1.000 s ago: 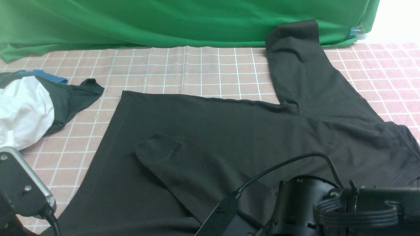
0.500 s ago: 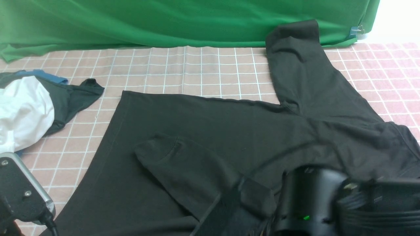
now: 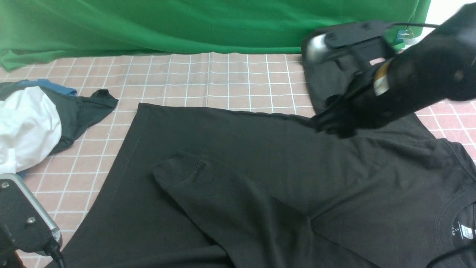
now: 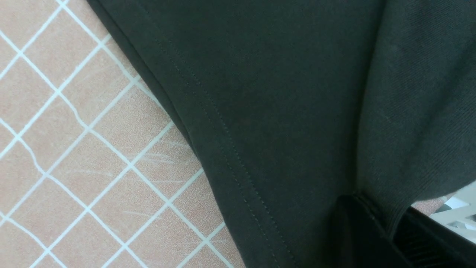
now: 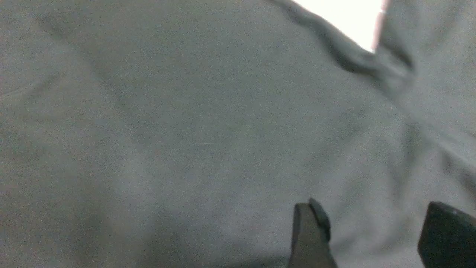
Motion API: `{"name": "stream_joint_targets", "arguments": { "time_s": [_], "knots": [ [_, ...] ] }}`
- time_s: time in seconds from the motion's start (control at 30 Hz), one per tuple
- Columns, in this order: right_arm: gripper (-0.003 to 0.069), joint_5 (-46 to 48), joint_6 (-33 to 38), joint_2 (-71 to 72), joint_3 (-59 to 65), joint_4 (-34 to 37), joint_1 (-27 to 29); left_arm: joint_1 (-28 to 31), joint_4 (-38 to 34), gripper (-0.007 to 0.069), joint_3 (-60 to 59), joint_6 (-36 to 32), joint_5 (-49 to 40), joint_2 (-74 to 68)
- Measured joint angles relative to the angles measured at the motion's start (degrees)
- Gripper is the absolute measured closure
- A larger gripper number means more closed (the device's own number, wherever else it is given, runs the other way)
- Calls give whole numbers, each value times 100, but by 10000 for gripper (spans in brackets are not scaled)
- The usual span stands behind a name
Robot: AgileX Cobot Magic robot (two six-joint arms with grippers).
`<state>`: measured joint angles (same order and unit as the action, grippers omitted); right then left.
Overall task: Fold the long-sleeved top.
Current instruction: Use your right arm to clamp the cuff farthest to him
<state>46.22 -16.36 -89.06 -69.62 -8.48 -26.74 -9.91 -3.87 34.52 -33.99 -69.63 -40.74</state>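
One sleeve (image 3: 208, 193) lies folded across the long-sleeved top (image 3: 241, 141), the far sleeve (image 3: 316, 89) and the body not yet folded; the right gripper (image 5: 375, 230) hangs over it with jaws apart, the left gripper (image 4: 390, 238) closed.

The long-sleeved top (image 3: 260, 149) is a plain black soft-knit garment, spread flat on the pink checked cloth (image 3: 223, 82). Its hem (image 3: 124, 160) lies toward the robot's left and its round neck (image 3: 448, 212) toward the right. A small white label (image 3: 464, 231) shows inside the neck. The near sleeve (image 3: 230, 208) is folded diagonally across the body, with its cuff (image 3: 178, 167) resting on the body. The far sleeve (image 3: 316, 85) extends toward the green backdrop (image 3: 186, 26) and is partly hidden.
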Motion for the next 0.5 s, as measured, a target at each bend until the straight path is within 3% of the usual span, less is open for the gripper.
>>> {"name": "stream_joint_targets", "arguments": {
  "time_s": [0.13, 0.23, 0.5],
  "knots": [
    [248, 17, 230, -9, 0, 195, 683, 0, -30, 589, 0, 0, 0, 0],
    [248, -484, 358, -212, -197, 234, 1201, 0, -166, 589, 0, 0, 41, 0],
    [248, -509, 756, -1770, -1891, 254, 1705, 0, -214, 589, 0, 0, 129, 0]
  ]
}}
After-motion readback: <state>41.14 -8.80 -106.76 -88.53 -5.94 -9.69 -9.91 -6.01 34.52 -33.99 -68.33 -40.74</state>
